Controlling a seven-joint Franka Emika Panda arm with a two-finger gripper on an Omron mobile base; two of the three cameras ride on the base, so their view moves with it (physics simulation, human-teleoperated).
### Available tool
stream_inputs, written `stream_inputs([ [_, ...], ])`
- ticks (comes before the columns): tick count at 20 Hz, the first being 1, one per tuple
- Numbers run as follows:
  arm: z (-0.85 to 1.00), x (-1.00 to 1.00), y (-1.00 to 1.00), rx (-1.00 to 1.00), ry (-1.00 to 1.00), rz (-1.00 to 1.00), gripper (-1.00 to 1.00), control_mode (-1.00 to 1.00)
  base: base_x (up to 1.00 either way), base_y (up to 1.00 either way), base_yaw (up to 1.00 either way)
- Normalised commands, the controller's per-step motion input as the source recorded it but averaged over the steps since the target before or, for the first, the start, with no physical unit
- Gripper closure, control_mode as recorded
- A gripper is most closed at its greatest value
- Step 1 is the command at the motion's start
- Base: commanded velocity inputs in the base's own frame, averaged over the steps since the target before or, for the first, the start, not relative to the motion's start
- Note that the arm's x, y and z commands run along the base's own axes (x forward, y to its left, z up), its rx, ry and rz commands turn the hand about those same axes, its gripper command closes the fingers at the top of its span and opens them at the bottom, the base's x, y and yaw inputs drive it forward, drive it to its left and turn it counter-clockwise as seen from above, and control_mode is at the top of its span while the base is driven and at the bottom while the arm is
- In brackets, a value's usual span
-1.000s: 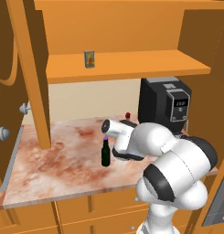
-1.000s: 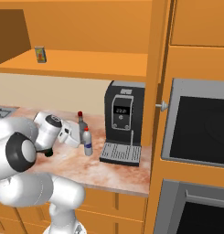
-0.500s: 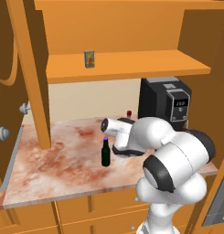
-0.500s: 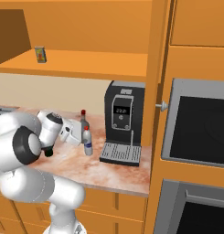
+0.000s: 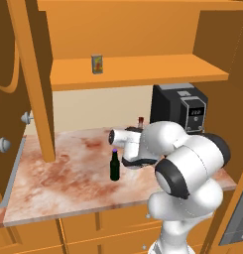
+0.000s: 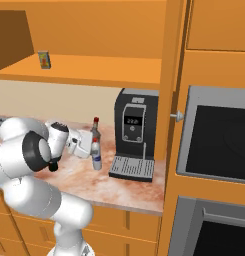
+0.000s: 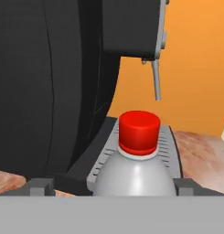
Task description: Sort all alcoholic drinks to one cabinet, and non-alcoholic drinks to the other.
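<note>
Open cabinet shelf (image 5: 143, 74): one juice carton (image 5: 97, 64).
I see my jaws spread around the white bottle (image 7: 135, 176); beer bottle (image 5: 114, 166) on counter (image 5: 58, 183).

1. The juice carton (image 5: 97, 64), small and yellow-green, stands upright on the cabinet shelf, well above the table.
2. The beer bottle (image 5: 114, 166), slim, dark, with a purple cap, stands upright on the table's near middle.
3. The white plastic bottle (image 6: 96, 155) with a blue label and red cap stands upright on the table.
4. The grey bottle (image 6: 95, 129) with a red cap stands upright just behind the white one.
</note>
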Motion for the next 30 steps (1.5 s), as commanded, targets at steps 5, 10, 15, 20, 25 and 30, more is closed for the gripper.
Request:
stream_inputs([
  [5, 0.0, -0.13, -0.34, -0.1, 0.0, -0.07, 1.0, -1.0, 0.0, 0.0, 0.0],
  [10, 0.11, -0.4, -0.38, -0.04, -0.04, -0.03, 1.0, -1.0, 0.0, 0.0, 0.0],
  [15, 0.48, -0.52, -0.09, 0.0, -0.05, 0.0, 1.0, -1.0, 0.0, 0.0, 0.0],
  [20, 0.69, -0.48, 0.0, 0.0, 0.0, 0.0, 1.0, -1.0, 0.0, 0.0, 0.0],
  [25, 0.66, -0.4, 0.0, 0.0, 0.02, 0.06, 1.0, -1.0, 0.0, 0.0, 0.0],
  [30, 0.27, -0.57, 0.0, 0.0, 0.07, 0.21, 1.0, -1.0, 0.0, 0.0, 0.0],
])
